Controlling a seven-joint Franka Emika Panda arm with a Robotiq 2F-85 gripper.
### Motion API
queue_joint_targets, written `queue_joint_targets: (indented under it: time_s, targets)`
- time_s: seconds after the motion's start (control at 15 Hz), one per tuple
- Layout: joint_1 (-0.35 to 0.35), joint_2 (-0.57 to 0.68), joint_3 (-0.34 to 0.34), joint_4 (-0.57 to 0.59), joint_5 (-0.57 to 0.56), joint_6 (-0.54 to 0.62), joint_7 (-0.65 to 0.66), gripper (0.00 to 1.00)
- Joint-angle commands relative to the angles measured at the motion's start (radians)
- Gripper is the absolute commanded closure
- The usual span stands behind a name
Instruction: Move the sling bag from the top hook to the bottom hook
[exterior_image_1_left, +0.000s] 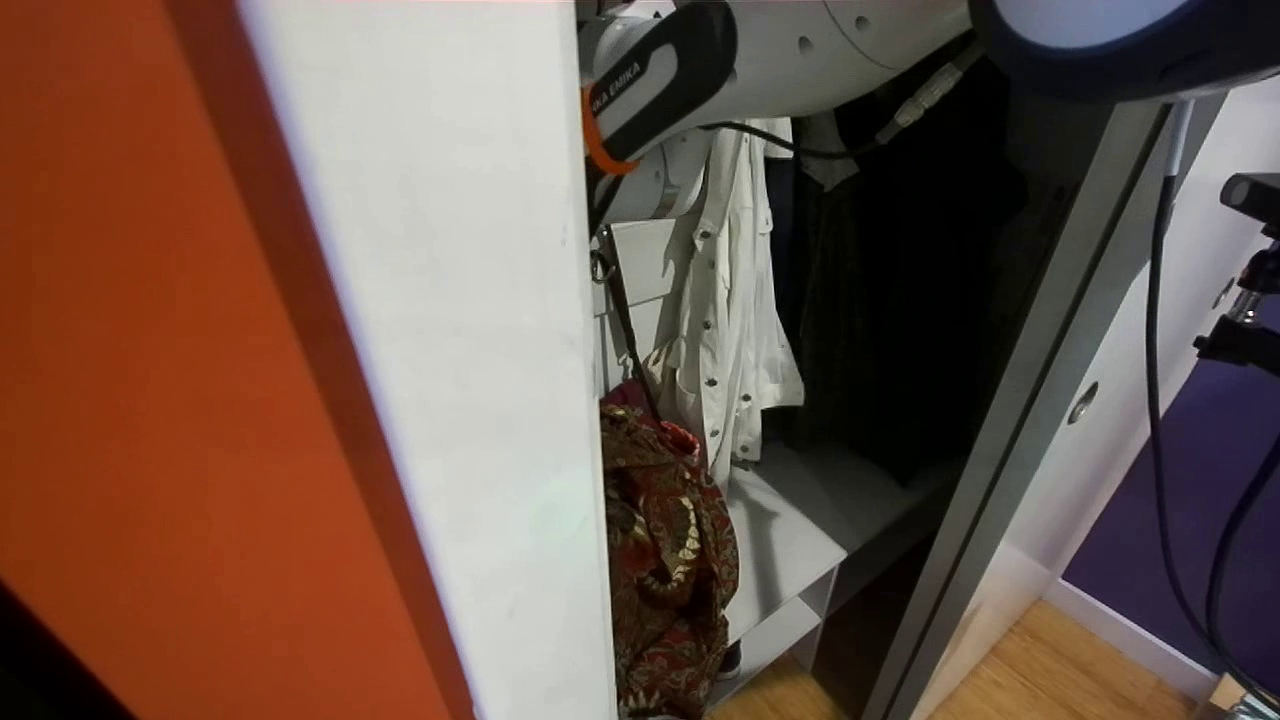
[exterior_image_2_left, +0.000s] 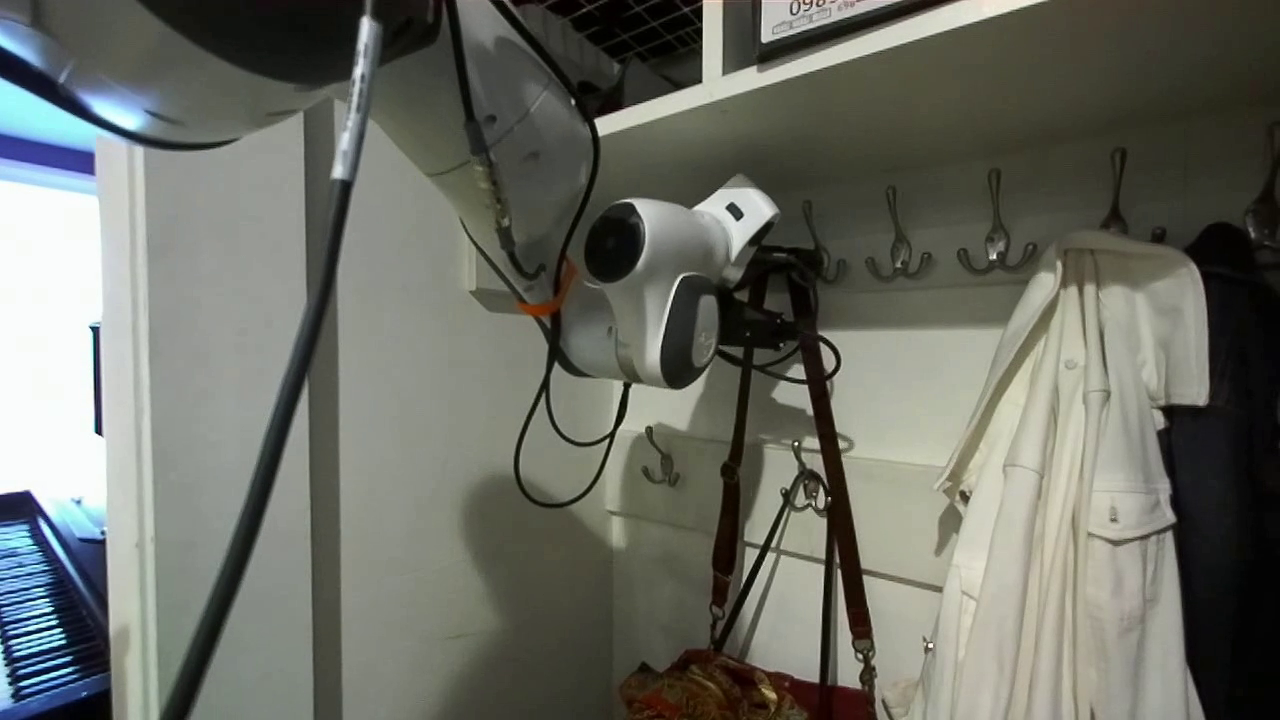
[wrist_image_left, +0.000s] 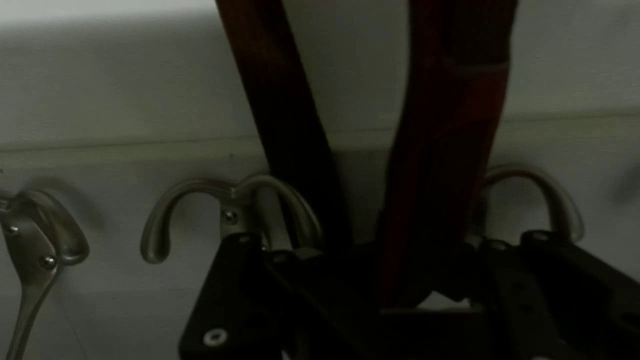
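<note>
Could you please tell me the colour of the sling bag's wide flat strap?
The wide flat strap is reddish brown, clearest in an exterior view.

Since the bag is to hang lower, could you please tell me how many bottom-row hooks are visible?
2 in an exterior view: a bare hook near the side wall, and beside it another hook with black straps. The white jacket may hide more.

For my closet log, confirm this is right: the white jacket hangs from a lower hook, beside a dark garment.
Wrong height: in an exterior view the white jacket hangs from an upper hook, beside a dark garment.
</note>
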Motion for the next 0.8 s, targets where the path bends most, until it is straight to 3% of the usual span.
queue_joint_targets:
  time_s: [0.0, 0.13, 0.27, 0.4, 0.6, 0.73]
  targets:
    - [-0.061, -0.066, 0.087, -0.061, -0.227, -0.013, 0.11, 1.0]
    - [-0.105, -0.068, 0.124, -0.067, -0.364, 0.01, 0.18, 1.0]
    - [-0.136, -0.077, 0.138, -0.077, -0.427, 0.006, 0.217, 1.0]
    - [-0.156, -0.076, 0.142, -0.078, -0.461, 0.007, 0.24, 0.74]
    - [-0.186, -0.089, 0.157, -0.095, -0.521, -0.02, 0.284, 0.6]
    - [-0.194, -0.1, 0.178, -0.109, -0.577, -0.039, 0.326, 0.44]
